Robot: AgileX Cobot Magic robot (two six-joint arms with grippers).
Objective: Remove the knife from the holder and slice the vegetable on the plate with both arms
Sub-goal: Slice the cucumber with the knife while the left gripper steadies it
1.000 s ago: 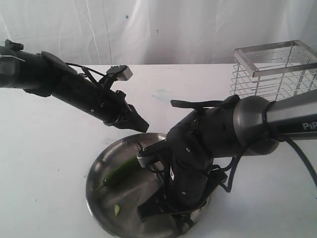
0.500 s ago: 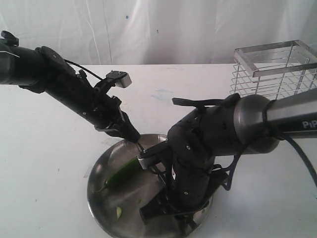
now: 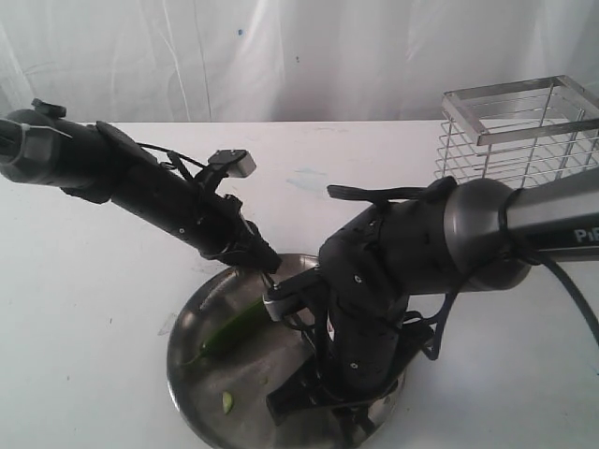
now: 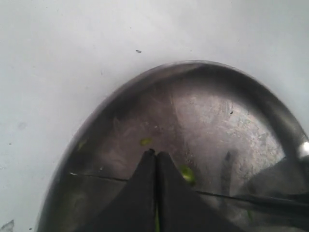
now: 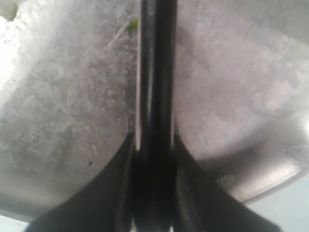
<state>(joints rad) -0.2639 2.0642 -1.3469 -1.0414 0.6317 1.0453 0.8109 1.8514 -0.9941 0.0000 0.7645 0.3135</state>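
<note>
The steel plate [image 3: 198,374] lies at the front of the white table. On it rests the green vegetable [image 3: 229,329], with a small cut piece [image 3: 226,402] nearer the front. My left gripper [image 3: 267,265] is shut and sits low over the plate's far rim, just beyond the vegetable's upper end. In the left wrist view its tips [image 4: 155,153] point over the plate [image 4: 217,121], and a thin green sliver shows in the slit between them. My right gripper [image 5: 153,137] is shut on the knife [image 5: 157,58], held over the plate [image 5: 72,96]. The bulky right arm hides the knife in the exterior view.
The chrome wire holder [image 3: 519,131] stands at the back right, with no knife showing in it. A white curtain closes off the back. Small green scraps [image 4: 187,174] lie on the plate. The right arm's wrist and gripper cover the plate's right half.
My left gripper has come down to the plate's far rim and then slid a little right. The right arm and knife have barely moved.
</note>
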